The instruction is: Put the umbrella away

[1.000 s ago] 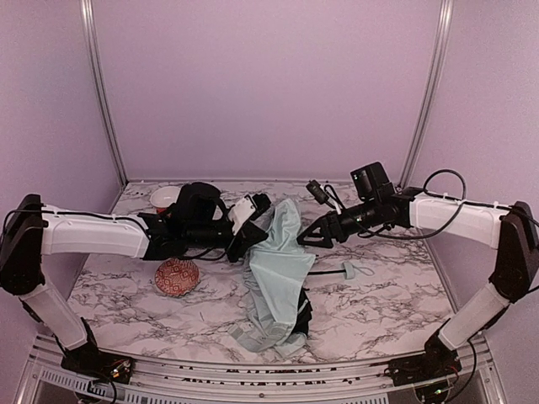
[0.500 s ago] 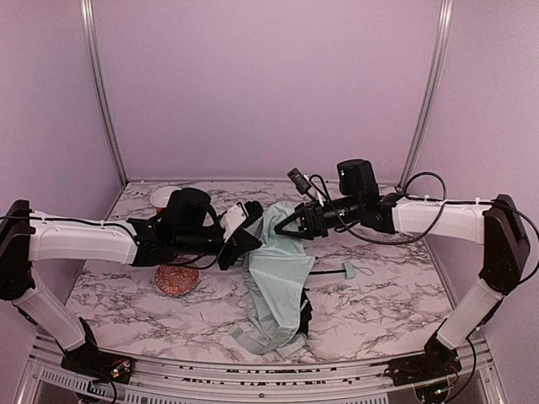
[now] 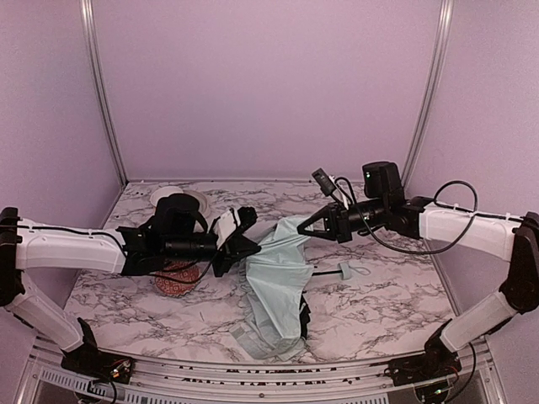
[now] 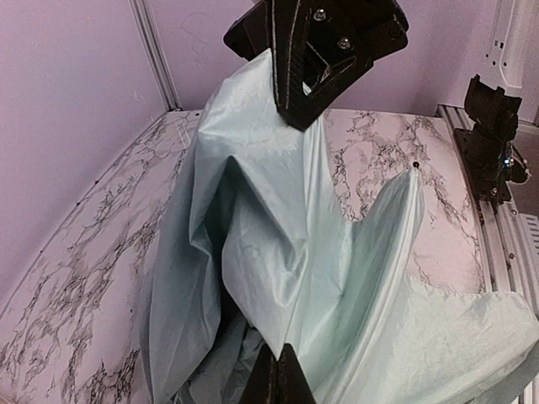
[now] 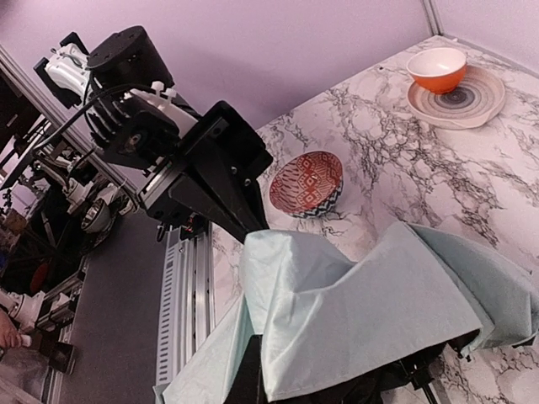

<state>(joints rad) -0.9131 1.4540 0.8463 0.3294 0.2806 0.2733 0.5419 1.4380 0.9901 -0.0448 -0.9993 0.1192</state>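
Now that the right gripper has swung in and clamped onto the canopy of the mint-green umbrella, opposite the left gripper clenched on its other edge, the fabric hangs lifted between them, lower folds on the marble table, ready, I judge, for gathering up.

Thin matt cloth of umbrella — glossy marbled table

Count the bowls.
2: a patterned bowl under the left arm, and an orange bowl on a plate in the far-left corner. More could hide under the umbrella.
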